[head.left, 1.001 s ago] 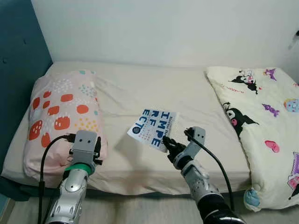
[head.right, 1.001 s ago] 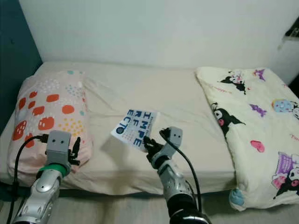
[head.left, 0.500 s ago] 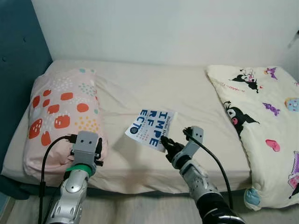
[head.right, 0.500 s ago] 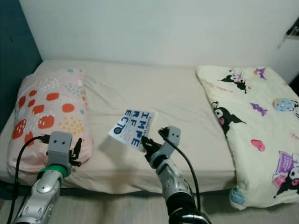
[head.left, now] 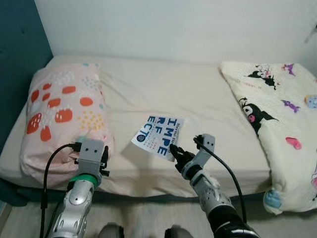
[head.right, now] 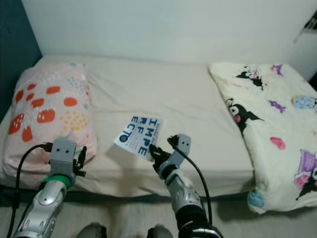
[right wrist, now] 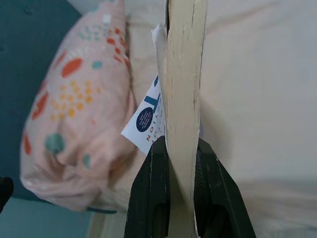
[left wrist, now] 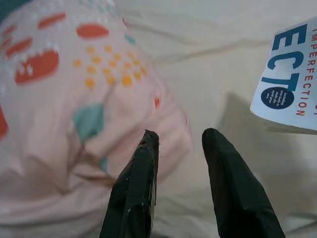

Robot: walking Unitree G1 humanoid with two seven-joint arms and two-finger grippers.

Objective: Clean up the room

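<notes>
A white book (head.left: 160,135) with large blue letters on its cover is held above the beige bed (head.left: 163,94), near the bed's front edge. My right gripper (head.left: 177,154) is shut on the book's near corner; in the right wrist view the book's cream page edge (right wrist: 183,89) sits clamped between the two black fingers (right wrist: 154,198). My left gripper (left wrist: 178,141) is open and holds nothing. It hovers just in front of the pink patterned pillow (head.left: 62,114) at the bed's left end.
A cream blanket (head.left: 277,114) with cartoon prints covers the bed's right end and hangs over its front edge. A dark teal headboard (head.left: 20,64) stands at the left and a white wall (head.left: 173,25) behind. Pale floor (head.left: 148,223) runs along the bed's front.
The camera has sunk lower and tilted a little, showing more floor before the bed. The right gripper keeps its hold on the book; the left gripper stays by the pillow.
</notes>
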